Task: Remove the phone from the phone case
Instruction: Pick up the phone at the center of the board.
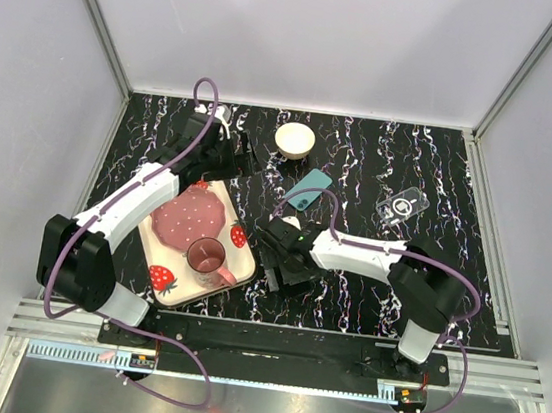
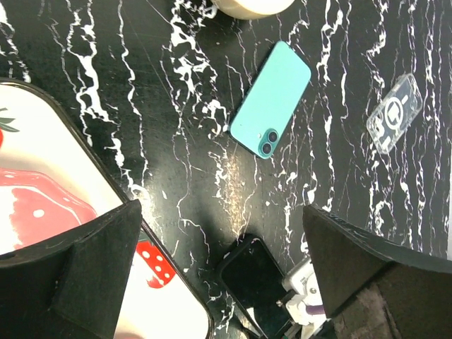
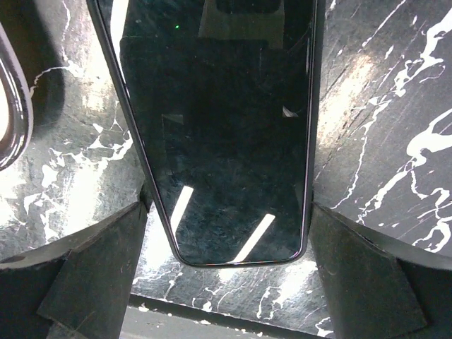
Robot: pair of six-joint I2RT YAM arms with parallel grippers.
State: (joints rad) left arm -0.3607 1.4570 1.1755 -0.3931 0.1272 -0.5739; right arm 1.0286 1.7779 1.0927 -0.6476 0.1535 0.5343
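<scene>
Our left fingers (image 2: 78, 275) and right fingers (image 3: 367, 275) stand wide. The right pair flanks the glossy black flat phone (image 3: 226, 141) — closing off-centre could skid it across the black marbled worktop (image 3: 385, 106).

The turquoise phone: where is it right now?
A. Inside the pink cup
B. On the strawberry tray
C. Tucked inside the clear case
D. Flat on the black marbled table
D: the turquoise phone lies flat on the black marbled table, camera side up, between the cream bowl and the clear case, touching neither.
</scene>
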